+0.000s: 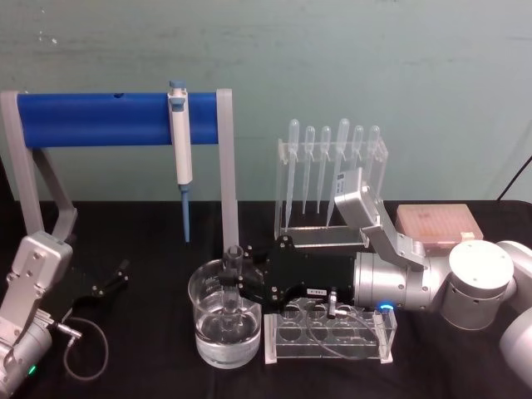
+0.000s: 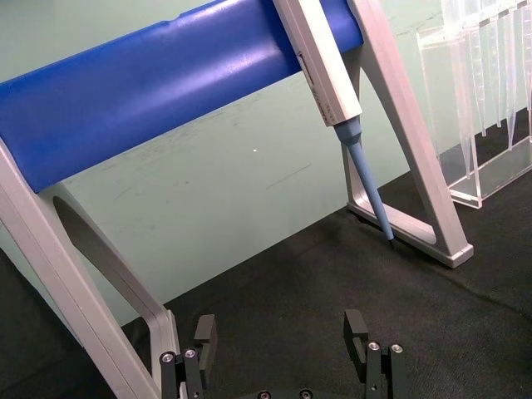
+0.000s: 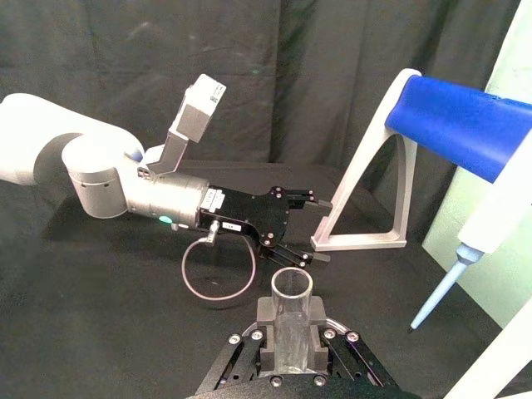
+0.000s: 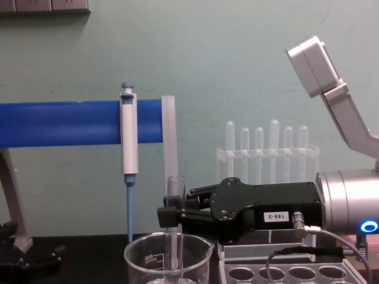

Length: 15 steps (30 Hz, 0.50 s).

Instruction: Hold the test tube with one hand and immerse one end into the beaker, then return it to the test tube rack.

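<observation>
The test tube (image 1: 233, 268) stands upright with my right gripper (image 1: 242, 289) shut on its upper part. Its lower end reaches down inside the beaker (image 1: 205, 293), which holds clear liquid at the bottom. In the chest view the test tube (image 4: 176, 188) rises above the right gripper (image 4: 170, 216) and passes down behind the beaker (image 4: 144, 258) rim. From the right wrist, the test tube (image 3: 291, 293) shows its open rim, clamped in the right gripper (image 3: 291, 334). My left gripper (image 1: 115, 278) rests open on the table at the left, far from the beaker; in its own wrist view the left gripper (image 2: 281, 339) holds nothing.
A clear multi-hole tube rack (image 1: 366, 352) lies under my right wrist. Behind it stands a pipette rack (image 1: 287, 179) and a pink box (image 1: 436, 223). A blue bar stand (image 1: 100, 118) carries the white-and-blue pipettor (image 1: 180, 141) just behind the beaker.
</observation>
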{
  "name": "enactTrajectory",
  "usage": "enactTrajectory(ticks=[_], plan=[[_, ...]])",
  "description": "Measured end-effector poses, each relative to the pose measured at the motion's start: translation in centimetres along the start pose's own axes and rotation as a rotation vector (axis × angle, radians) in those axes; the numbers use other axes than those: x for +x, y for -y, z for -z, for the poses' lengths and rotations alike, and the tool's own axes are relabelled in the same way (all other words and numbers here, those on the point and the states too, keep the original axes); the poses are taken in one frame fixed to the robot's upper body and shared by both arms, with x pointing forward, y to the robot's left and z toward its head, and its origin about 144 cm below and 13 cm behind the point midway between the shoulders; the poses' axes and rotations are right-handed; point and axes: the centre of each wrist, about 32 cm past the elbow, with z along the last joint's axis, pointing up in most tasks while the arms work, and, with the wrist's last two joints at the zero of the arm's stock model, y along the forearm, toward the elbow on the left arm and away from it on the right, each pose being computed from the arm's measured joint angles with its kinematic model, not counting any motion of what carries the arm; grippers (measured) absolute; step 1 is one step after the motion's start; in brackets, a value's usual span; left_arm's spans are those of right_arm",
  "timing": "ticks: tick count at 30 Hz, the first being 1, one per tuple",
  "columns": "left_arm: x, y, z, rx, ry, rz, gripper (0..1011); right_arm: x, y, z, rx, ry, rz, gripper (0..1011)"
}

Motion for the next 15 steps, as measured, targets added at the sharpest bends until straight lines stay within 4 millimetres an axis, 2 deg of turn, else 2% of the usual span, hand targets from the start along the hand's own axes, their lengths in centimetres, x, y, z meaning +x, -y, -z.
enactTrajectory(ticks=[15], plan=[[0.00,0.00,0.00,0.000,0.000,0.000,1000,0.00,0.00,0.00,0.000,0.000,0.000,228]])
